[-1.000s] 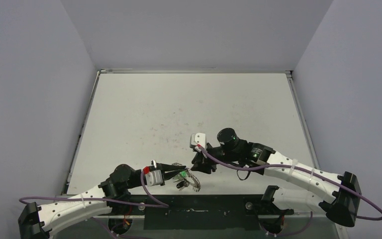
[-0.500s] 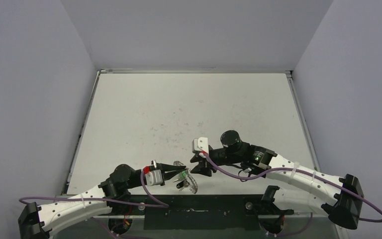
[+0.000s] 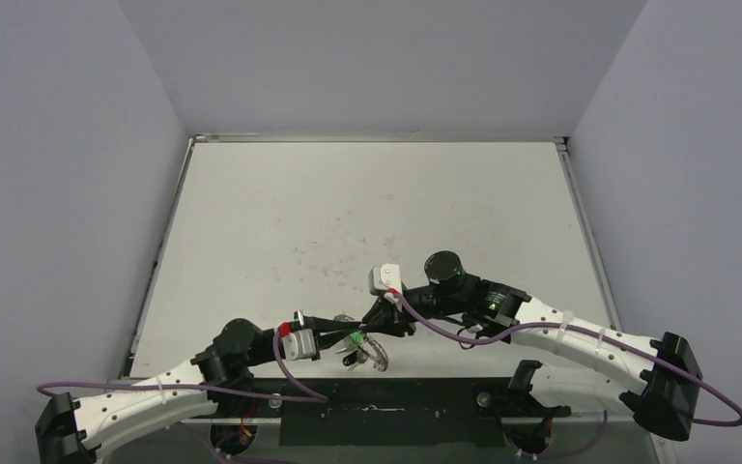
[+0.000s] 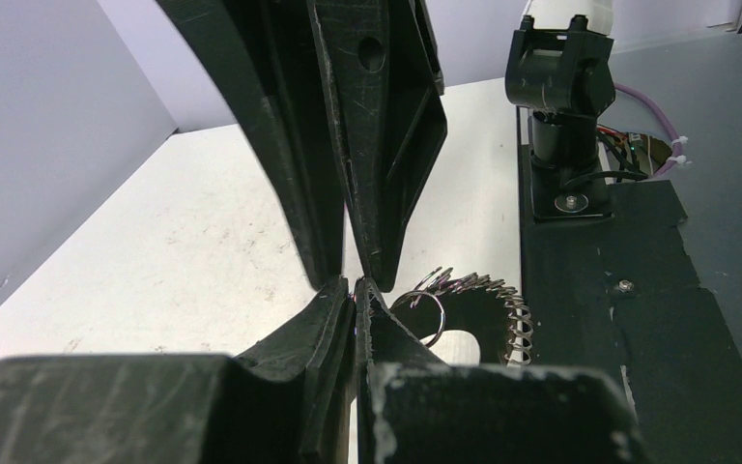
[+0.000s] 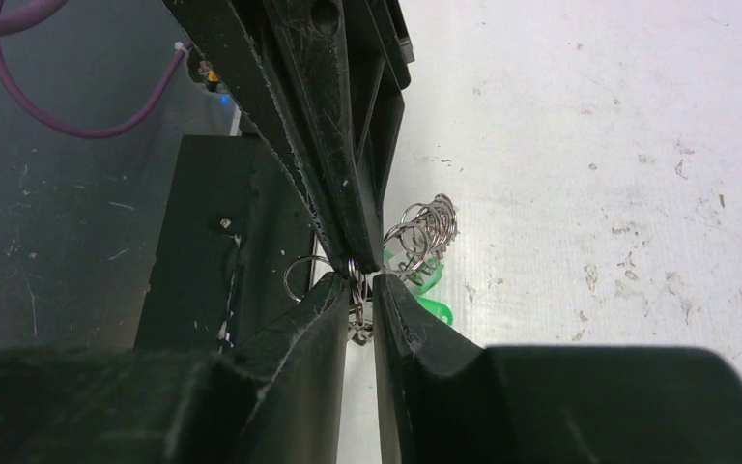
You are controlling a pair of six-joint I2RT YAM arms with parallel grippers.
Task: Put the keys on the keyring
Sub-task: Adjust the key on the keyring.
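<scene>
My left gripper [image 3: 352, 338] is shut on the edge of the keyring [image 3: 378, 355], a scalloped silver hoop held well above the table's near edge. The green-headed key [image 3: 356, 338] hangs at its tips, with a dark key [image 3: 350, 360] below. In the left wrist view my left gripper [image 4: 356, 286] is closed, and the keyring [image 4: 508, 311] curves off to the right. My right gripper [image 3: 376, 327] meets it tip to tip. In the right wrist view my right gripper [image 5: 363, 283] stands narrowly open around small wire rings, beside the green key [image 5: 433, 308] and the keyring's coils [image 5: 428, 224].
A black strip [image 3: 377, 411] runs along the near edge under the grippers. The right arm's base mount [image 4: 558, 106] stands on it. The white table [image 3: 367, 213] stretches away behind, closed in by grey walls.
My right gripper has moved only slightly left, at the left gripper's tips. The left gripper and keyring have stayed put.
</scene>
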